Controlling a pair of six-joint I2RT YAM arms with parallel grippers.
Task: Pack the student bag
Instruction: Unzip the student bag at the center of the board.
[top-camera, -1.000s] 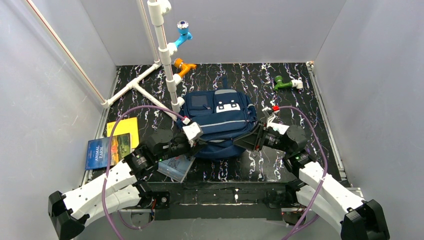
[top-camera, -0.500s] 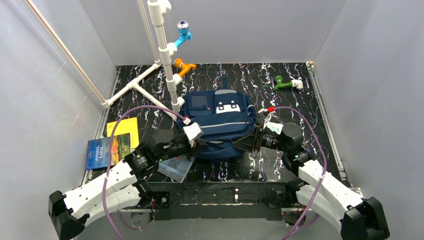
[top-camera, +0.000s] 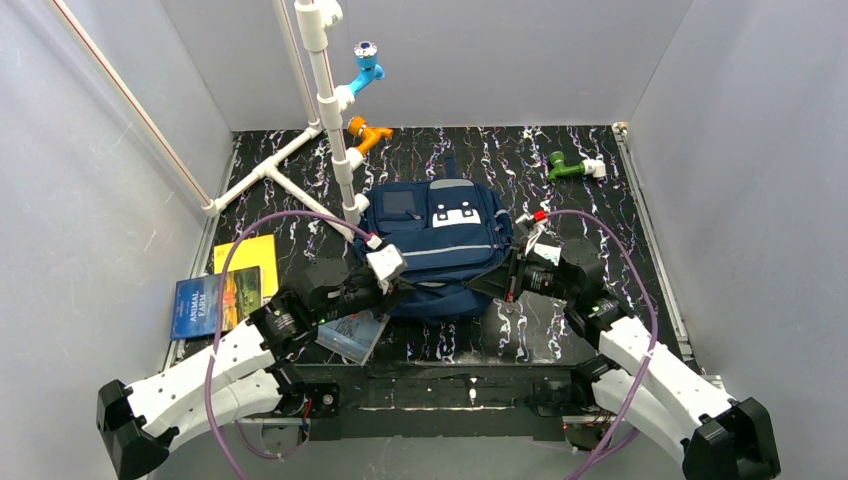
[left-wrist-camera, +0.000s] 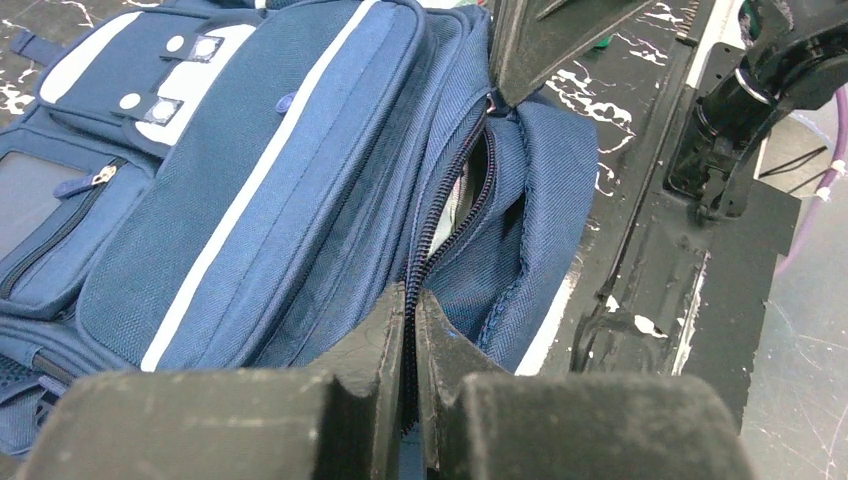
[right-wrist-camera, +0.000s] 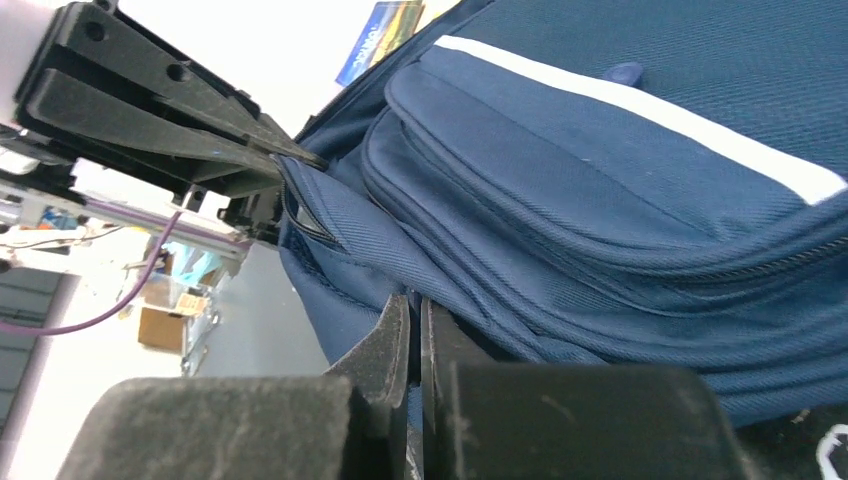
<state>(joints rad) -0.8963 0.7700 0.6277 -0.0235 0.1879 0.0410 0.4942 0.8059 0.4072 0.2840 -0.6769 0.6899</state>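
With the large navy-blue fabric student bag (top-camera: 440, 240) lying at frame centre, and the left gripper (left-wrist-camera: 410, 300) and right gripper (right-wrist-camera: 414, 315) each clamped tight on fabric beside its part-open zipper (left-wrist-camera: 450, 225), both pinches should draw apart evenly so the mouth gapes.

The student bag (left-wrist-camera: 250, 190) is matt, coarse-woven navy cloth. Left of it, the book covers (top-camera: 200, 305) look like glossy paper. Beneath it, the table (top-camera: 480, 150) is smooth, glossy black.

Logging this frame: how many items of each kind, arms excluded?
Backpack: 1
Books: 3 (yellow, Animal Farm, bluish)
Pipe fittings: 3 (blue, orange, green)
White pipe stand: 1
Total: 8
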